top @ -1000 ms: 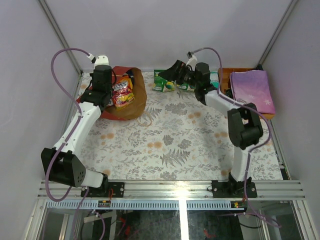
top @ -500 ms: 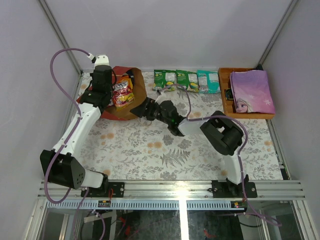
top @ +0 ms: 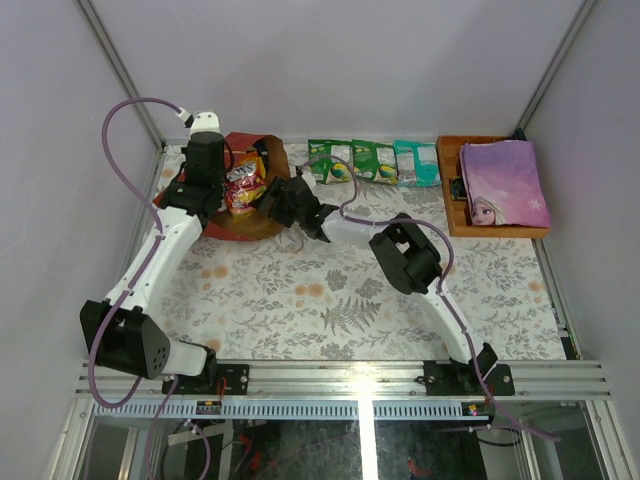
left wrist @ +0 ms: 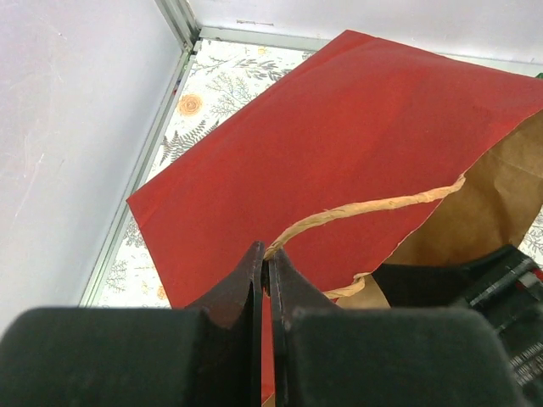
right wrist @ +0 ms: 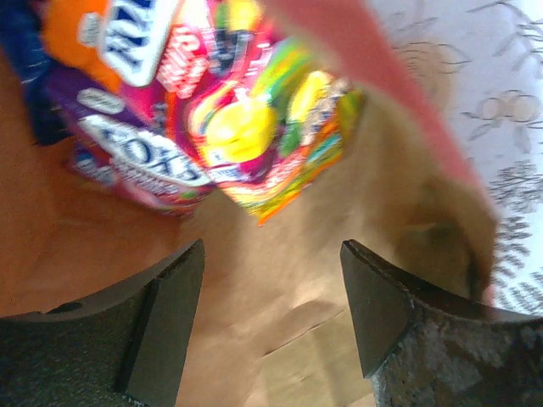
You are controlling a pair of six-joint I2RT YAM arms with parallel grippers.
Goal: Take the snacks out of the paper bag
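Looking from above, you see the paper bag (top: 250, 225) lying at 10 o'clock on the table (top: 330, 290), with a yellow-red packet (top: 244, 185) in its mouth. Your right gripper (top: 270, 195) is at that mouth. The green and teal packets (top: 372, 161) lie in a row at 12 o'clock.

In the left wrist view, your left gripper (left wrist: 267, 259) is clenched on the bag at its twisted handle (left wrist: 365, 208).

In the right wrist view, the right fingers (right wrist: 165, 314) are spread apart inside the bag. The yellow-red packet is at 12 o'clock from them and a purple packet (right wrist: 127, 157) at 10 o'clock.
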